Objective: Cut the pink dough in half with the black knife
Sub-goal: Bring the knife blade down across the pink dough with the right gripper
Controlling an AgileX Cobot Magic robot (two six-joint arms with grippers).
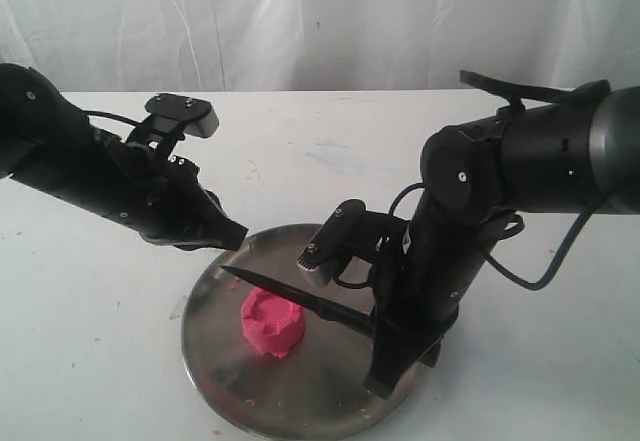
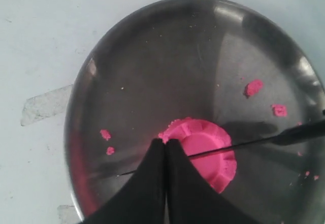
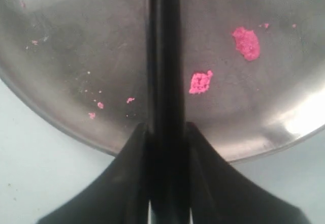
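The pink dough (image 1: 272, 323) sits as one round lump with a notched rim on the left-of-centre part of the round metal plate (image 1: 300, 401), which rests on the white table (image 1: 90, 341). The right gripper (image 1: 385, 333) clamps the handle of the black knife (image 1: 290, 294); in the right wrist view the handle (image 3: 163, 82) runs straight out between the closed fingers (image 3: 133, 153). The blade is held in the air above the lump, its tip past the far side, and the left wrist view shows the thin edge (image 2: 244, 144) crossing the dough (image 2: 205, 150) roughly through its middle. The edge has not bitten in. The left gripper (image 1: 232, 233) hovers at the plate's rim, its fingers (image 2: 152, 178) pressed together on nothing, tips close to the knife's tip. The cut looks lined up but not made: the lump is whole. The next move calls for a straight downward press of the blade to the plate, kept centred so the halves come out even; the soft dough may slide or crumble, as scattered pink crumbs (image 3: 200, 82) suggest.
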